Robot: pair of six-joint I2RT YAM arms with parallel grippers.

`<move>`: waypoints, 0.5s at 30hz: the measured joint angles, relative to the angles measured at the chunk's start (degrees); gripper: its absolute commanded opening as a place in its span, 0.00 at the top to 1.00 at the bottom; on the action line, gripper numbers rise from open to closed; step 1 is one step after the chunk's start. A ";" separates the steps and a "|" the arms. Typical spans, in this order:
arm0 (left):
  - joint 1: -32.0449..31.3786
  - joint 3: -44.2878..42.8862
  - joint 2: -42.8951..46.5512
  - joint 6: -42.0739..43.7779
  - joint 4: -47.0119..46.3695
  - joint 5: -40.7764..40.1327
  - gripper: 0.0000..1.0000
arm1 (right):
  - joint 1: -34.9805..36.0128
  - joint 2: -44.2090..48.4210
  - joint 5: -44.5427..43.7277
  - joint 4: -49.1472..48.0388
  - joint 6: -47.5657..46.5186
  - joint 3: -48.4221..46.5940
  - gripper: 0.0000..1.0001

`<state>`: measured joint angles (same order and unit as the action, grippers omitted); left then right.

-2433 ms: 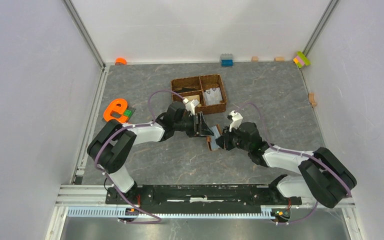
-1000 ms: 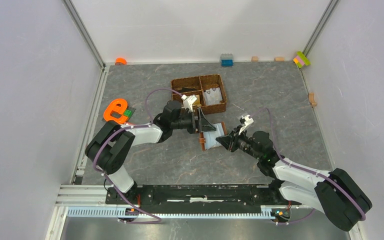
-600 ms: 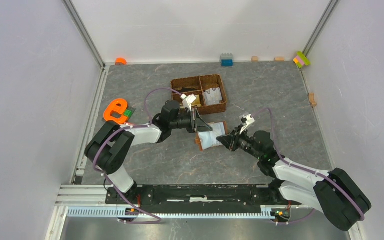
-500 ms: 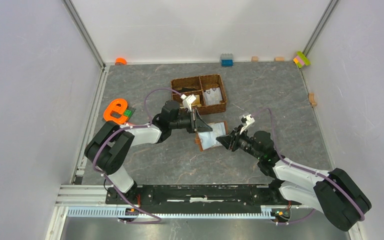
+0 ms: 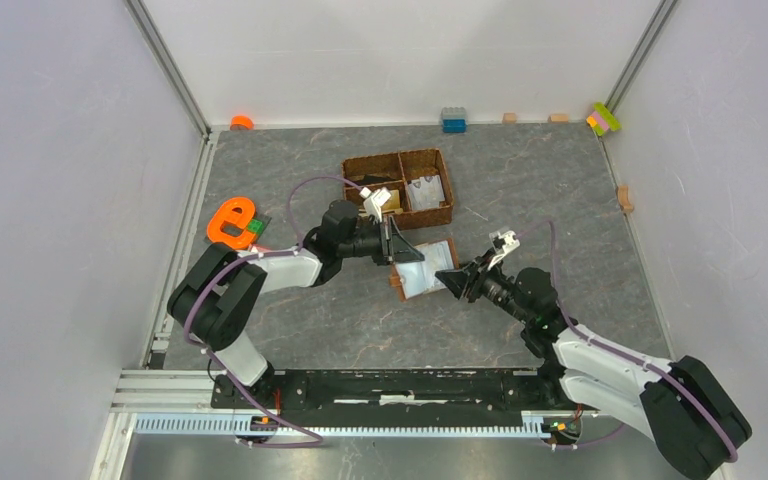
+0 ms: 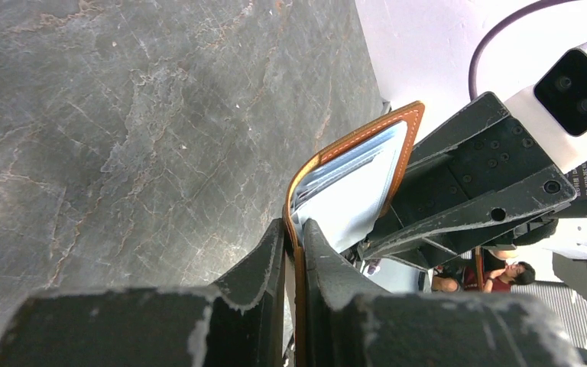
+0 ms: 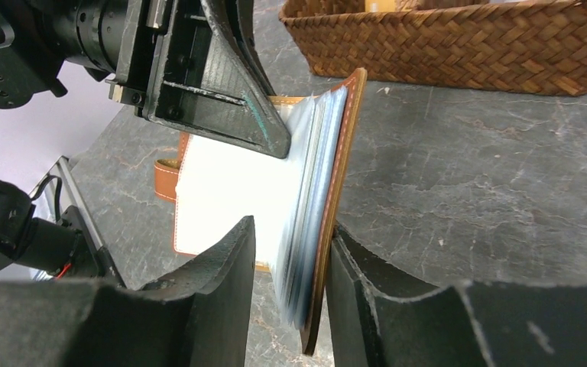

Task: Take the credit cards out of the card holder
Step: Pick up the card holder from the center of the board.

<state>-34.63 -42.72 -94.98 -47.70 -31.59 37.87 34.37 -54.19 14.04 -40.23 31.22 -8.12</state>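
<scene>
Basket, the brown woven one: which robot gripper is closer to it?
Left. The left gripper is just in front of the basket, pinching the card holder at its left edge. The right gripper is farther off, astride the holder's right edge.

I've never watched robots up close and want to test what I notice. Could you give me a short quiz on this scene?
1. True or false: the wallet is folded shut.
2. What sits just beyond the wallet? A. a woven basket B. a glass bowl C. a red bucket
3. Short answer: what is the left gripper pinching?

Key: 1. False, it is spread open. 2. A. 3. The wallet, by its brown edge.
</scene>
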 measured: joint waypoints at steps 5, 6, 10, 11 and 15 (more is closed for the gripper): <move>0.66 0.02 0.00 0.00 0.24 -0.28 0.98 | -0.68 2.60 -1.77 0.02 0.02 1.25 0.68; 0.74 0.04 0.00 0.00 0.24 -0.28 0.98 | -0.79 3.30 -2.25 0.02 0.07 1.55 0.71; 0.81 0.04 0.00 0.00 0.22 -0.28 0.98 | -1.09 4.59 -2.97 0.02 0.02 2.03 0.80; 0.81 0.04 0.00 0.00 0.24 -0.28 0.98 | -1.11 4.52 -2.95 0.02 0.04 2.03 0.83; 0.94 0.13 0.00 0.00 0.42 -0.33 0.98 | -1.16 3.34 -2.27 -0.50 0.44 2.03 0.86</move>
<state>-33.69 -42.59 -94.98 -47.70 -31.18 37.54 33.21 -50.85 11.77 -40.73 31.66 -6.09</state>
